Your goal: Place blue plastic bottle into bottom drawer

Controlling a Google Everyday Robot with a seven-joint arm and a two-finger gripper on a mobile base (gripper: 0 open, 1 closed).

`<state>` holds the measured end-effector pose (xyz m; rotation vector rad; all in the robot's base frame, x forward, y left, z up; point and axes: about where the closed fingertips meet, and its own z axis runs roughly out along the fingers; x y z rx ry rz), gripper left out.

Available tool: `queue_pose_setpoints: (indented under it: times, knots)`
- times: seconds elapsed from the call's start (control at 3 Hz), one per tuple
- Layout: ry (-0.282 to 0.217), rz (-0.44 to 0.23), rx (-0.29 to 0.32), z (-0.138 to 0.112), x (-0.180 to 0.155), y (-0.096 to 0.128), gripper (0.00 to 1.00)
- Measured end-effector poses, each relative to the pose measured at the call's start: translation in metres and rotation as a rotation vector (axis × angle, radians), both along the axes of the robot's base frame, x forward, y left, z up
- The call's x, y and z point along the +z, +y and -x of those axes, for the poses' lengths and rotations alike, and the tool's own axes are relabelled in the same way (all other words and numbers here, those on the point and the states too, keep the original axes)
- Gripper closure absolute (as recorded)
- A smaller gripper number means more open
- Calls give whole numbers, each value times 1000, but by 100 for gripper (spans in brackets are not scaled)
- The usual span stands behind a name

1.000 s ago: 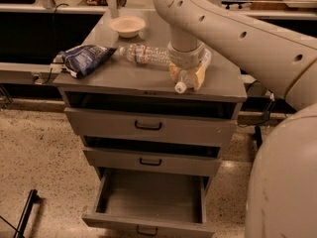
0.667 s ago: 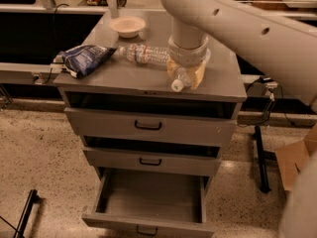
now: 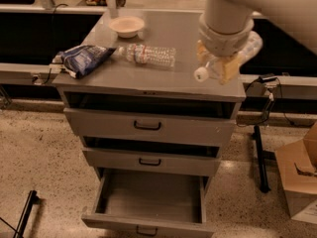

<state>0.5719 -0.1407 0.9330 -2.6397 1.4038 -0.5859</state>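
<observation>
My gripper (image 3: 217, 62) is over the right end of the cabinet top (image 3: 163, 73), shut on the blue plastic bottle (image 3: 247, 46). The bottle lies tilted in the yellowish fingers (image 3: 229, 69), its white cap (image 3: 200, 74) pointing down-left and its body sticking out to the upper right, partly hidden by the wrist. It looks raised well clear of the top. The bottom drawer (image 3: 148, 222) stands pulled open and empty at the foot of the cabinet, below and left of the gripper.
A slim ribbed clear bottle (image 3: 148, 54) lies on the top, with a blue snack bag (image 3: 84, 59) at the left and a white bowl (image 3: 127, 26) at the back. Two upper drawers (image 3: 147, 127) are slightly ajar. A cardboard box (image 3: 299, 177) and black stand (image 3: 260, 155) are at right.
My gripper has moved to the right and up with the bottle in it, toward the right edge of the top. The other things have not moved.
</observation>
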Motion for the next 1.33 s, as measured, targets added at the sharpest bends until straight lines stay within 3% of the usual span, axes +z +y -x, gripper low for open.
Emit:
queue_pose_setpoints:
  times: [0.33, 0.67, 1.0, 1.33]
  knots:
    - [130, -94, -287, 55, -33, -55, 100]
    - [165, -191, -369, 66, -35, -42, 100]
    - [199, -194, -366, 64, -39, -44, 100]
    - [319, -293, -308, 62, -75, -42, 100]
